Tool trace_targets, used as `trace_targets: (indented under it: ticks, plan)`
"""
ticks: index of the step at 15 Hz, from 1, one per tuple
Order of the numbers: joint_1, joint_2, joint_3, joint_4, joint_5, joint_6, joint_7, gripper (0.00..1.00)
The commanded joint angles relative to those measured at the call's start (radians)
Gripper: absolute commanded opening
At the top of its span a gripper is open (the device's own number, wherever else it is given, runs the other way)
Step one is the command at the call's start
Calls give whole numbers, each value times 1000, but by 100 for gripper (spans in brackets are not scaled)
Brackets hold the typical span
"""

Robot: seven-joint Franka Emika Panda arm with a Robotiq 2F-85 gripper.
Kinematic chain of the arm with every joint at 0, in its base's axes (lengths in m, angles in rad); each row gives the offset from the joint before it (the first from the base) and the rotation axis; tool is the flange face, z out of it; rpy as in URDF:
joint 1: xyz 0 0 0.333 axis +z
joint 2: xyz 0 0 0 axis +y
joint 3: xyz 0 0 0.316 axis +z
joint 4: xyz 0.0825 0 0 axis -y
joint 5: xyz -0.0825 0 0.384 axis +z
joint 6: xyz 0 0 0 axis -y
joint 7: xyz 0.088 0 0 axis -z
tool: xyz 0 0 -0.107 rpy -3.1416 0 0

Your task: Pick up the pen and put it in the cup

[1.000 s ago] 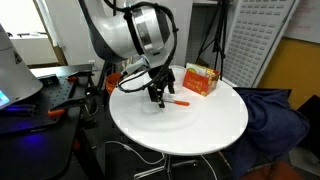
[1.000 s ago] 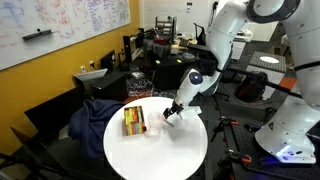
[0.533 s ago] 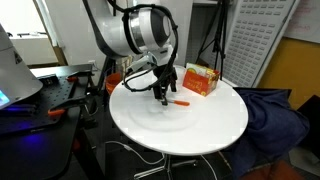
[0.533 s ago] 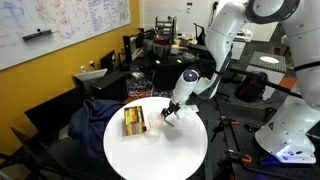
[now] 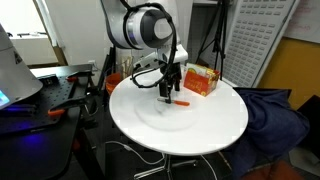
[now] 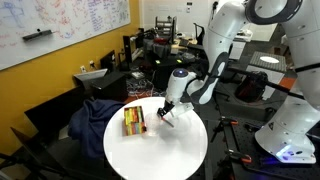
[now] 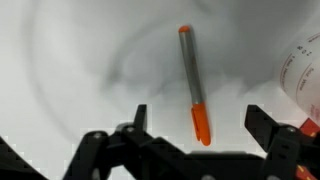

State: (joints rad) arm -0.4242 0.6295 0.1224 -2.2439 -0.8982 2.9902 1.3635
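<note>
Hanging low over the white round table (image 5: 200,130) with the gripper (image 7: 197,122) released wide, gripping nothing. Lying flat just below it, the pen (image 7: 193,85), on the part of the table toward the edge where the orange box (image 5: 201,80) stands, near that box but apart from it. In the wrist view, running almost straight away from the fingers (image 7: 135,118), only a little slanted, with the orange end in the gap between them and the pale body stretching ahead. So, crossing the closing line nearly square: good for a pinch. Probably needed next: forward toward the middle of the pen, then straight down. The clear cup is in sight, standing just beside the box, near the gripper.
</note>
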Motion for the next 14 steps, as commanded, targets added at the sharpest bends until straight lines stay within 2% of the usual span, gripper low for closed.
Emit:
trace_targets:
  ticks: [1, 4, 7, 11, 14]
  plan:
    - [96, -44, -60, -23, 286, -50, -232, 100]
    - [201, -55, -144, -26, 537, -73, -421, 100]
    - [283, -51, -220, -27, 712, -82, -551, 100]
    - [348, -38, -276, -33, 858, -71, -672, 100]
    - [371, -37, -290, -42, 929, -67, -737, 95]
